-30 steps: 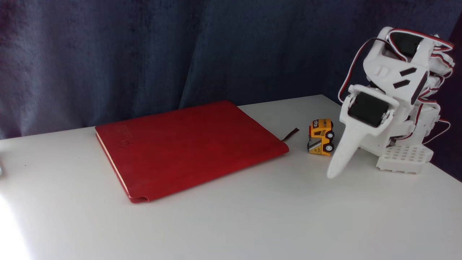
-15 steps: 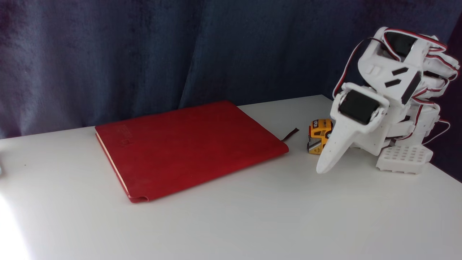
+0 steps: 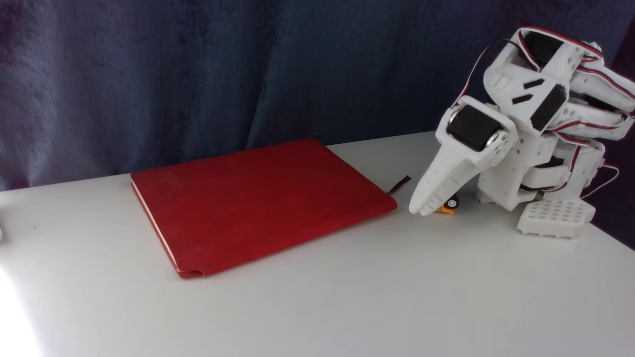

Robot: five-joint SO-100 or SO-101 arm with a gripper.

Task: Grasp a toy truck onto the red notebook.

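The gripper (image 3: 421, 210) leans low over the toy truck (image 3: 449, 204) to take it; whether its fingers are open is unclear. The red notebook (image 3: 258, 201) lies just beside.

A single fixed view was taken from in front of the worktop (image 3: 317, 297), slightly above its surface, faced toward the dark curtain (image 3: 198, 74) behind it. The red notebook (image 3: 258, 198) was framed near centre, at middling closeness.
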